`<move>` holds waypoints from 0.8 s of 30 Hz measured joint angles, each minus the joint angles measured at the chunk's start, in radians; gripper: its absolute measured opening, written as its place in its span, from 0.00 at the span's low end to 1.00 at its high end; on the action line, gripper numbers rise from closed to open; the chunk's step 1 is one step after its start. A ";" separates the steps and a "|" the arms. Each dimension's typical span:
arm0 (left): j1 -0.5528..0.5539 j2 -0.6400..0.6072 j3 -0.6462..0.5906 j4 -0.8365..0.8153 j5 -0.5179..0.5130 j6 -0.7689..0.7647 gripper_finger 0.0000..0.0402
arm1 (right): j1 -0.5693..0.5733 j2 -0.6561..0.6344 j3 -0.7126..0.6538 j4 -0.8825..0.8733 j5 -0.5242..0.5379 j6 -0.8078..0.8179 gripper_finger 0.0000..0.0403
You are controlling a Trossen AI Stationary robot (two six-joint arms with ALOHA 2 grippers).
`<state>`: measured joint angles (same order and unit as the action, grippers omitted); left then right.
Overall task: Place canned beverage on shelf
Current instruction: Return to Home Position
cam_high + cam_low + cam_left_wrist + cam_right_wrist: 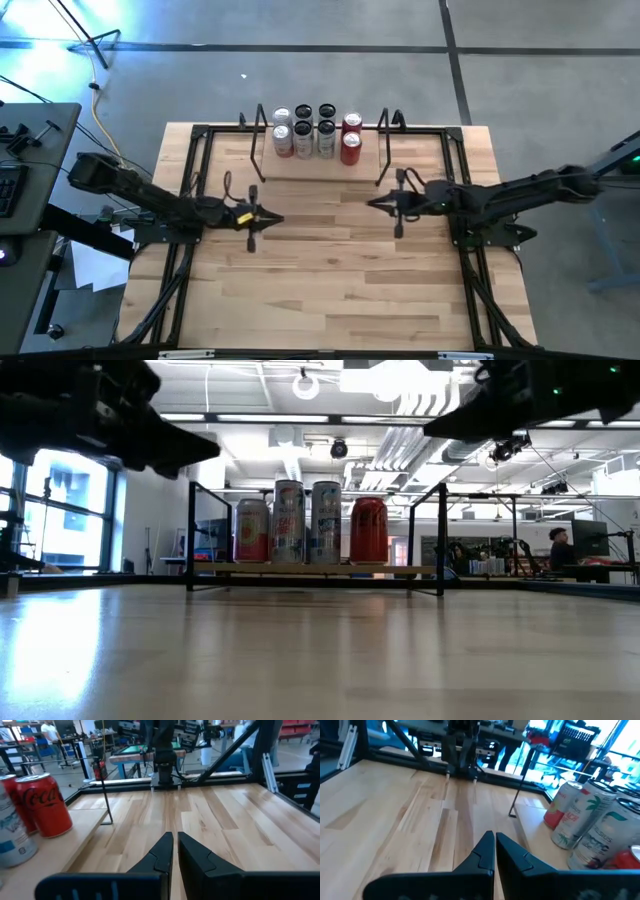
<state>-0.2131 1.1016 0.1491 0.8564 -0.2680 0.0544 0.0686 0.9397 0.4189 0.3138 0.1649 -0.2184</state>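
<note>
Closest to the lens, your left gripper (175, 836) shows its two dark fingers pressed together with nothing between them. The right gripper (494, 836) reads the same: pinched to a sliver, empty. That fits, operator, because nothing loose is left to carry.

From above, the shelf (320, 172) holds every canned beverage in two rows of four between its black rods (258, 140). None stands on the tabletop (320, 270) in front of the shelf.

The pairing looks deliberate. At the shelf's right end, the front red can (350, 150) sits squarely ahead of the rear red can (352, 122). The white-and-blue cans (304, 140) fill the shelf's middle, like behind like. From table height each front can hides its partner, so you see just four upright across the plank, which says the rows are true.

Both grippers hover in front of the shelf, tips facing each other. Your left one is off the shelf's left front corner. Your right one is just ahead of the shelf's right rod, apart from it. At table level they hang higher than the can tops, so nothing on the shelf is in their way.

My call: stocking is done, and this is the parking pose or very close to it. If you move the right arm at all, draw it away from the shelf, since that rod is the nearest thing it could clip.
</note>
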 joint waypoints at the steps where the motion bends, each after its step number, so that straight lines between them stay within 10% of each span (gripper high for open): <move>1: 0.000 -0.023 -0.018 0.006 0.000 -0.006 0.05 | 0.005 -0.020 -0.021 0.013 0.006 -0.001 0.00; 24: 0.000 -0.392 -0.137 -0.171 0.022 0.027 0.05 | -0.011 -0.623 -0.407 0.003 -0.136 0.017 0.00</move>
<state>-0.2127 0.7099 0.0116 0.6857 -0.2455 0.0817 0.0579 0.3163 0.0117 0.3168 0.0288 -0.2012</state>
